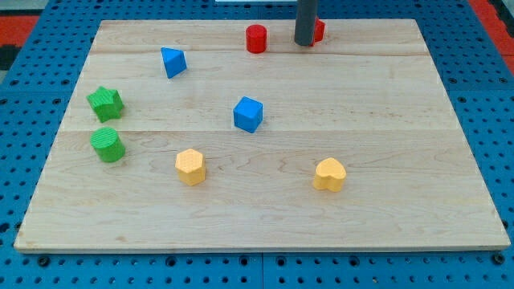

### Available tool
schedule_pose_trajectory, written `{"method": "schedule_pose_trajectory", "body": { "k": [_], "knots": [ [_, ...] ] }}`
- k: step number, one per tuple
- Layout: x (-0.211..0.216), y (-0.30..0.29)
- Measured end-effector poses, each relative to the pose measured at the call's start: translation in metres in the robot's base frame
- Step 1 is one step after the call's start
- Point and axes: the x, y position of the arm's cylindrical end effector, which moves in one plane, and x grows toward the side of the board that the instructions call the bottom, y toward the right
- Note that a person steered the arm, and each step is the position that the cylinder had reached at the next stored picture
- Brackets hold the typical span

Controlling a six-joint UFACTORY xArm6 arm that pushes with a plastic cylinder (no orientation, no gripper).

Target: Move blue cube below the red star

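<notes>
The blue cube [248,113] sits near the middle of the wooden board. A red block [319,30], mostly hidden behind my rod, sits at the view's top right of centre; its shape cannot be made out. My tip [305,42] rests on the board just in front of and touching that red block. The blue cube lies well below and to the left of my tip. A red cylinder [256,38] stands to the left of my tip.
A blue triangular block [173,62] is at upper left. A green star [105,103] and a green cylinder [108,144] are at the left edge. A yellow hexagon [190,167] and a yellow heart [329,174] lie toward the bottom.
</notes>
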Motion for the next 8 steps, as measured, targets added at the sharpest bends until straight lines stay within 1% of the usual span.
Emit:
{"method": "schedule_pose_trajectory", "body": {
  "k": [1, 2, 3, 4, 5, 7, 8],
  "knots": [
    [0.06, 0.028],
    [0.131, 0.031],
    [0.196, 0.011],
    [0.217, -0.063],
    [0.184, -0.123],
    [0.159, -0.066],
    [0.134, -0.098]
  ]
}}
